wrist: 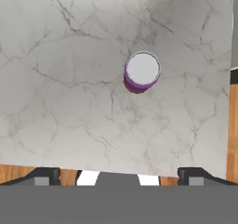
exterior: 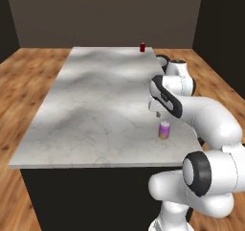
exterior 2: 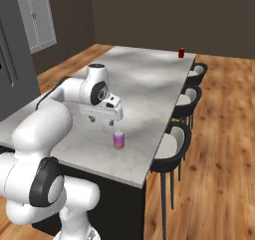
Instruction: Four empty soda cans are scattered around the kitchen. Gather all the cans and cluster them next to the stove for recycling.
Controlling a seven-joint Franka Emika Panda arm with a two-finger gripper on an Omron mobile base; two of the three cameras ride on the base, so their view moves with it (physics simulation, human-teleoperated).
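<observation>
A purple-pink soda can (exterior: pixel 164 130) (exterior 2: pixel 118 140) with a silver top stands upright on the marble island counter (exterior: pixel 95 96), near its front right corner. My gripper (exterior: pixel 155 112) (exterior 2: pixel 102 120) hangs open a little above the counter, just behind and to the left of that can, touching nothing. Looking straight down in the hand view, the can (wrist: pixel 142 72) sits ahead of the gripper (wrist: pixel 120 175), whose fingertips are spread wide. A red soda can (exterior: pixel 142 46) (exterior 2: pixel 181 52) stands at the far end of the counter. The stove is out of view.
Black stools (exterior 2: pixel 172 144) line the counter's right side over a wooden floor. The counter's front edge (exterior: pixel 95 165) runs close below the purple-pink can. A grey cabinet wall (exterior 2: pixel 15 45) stands to the left.
</observation>
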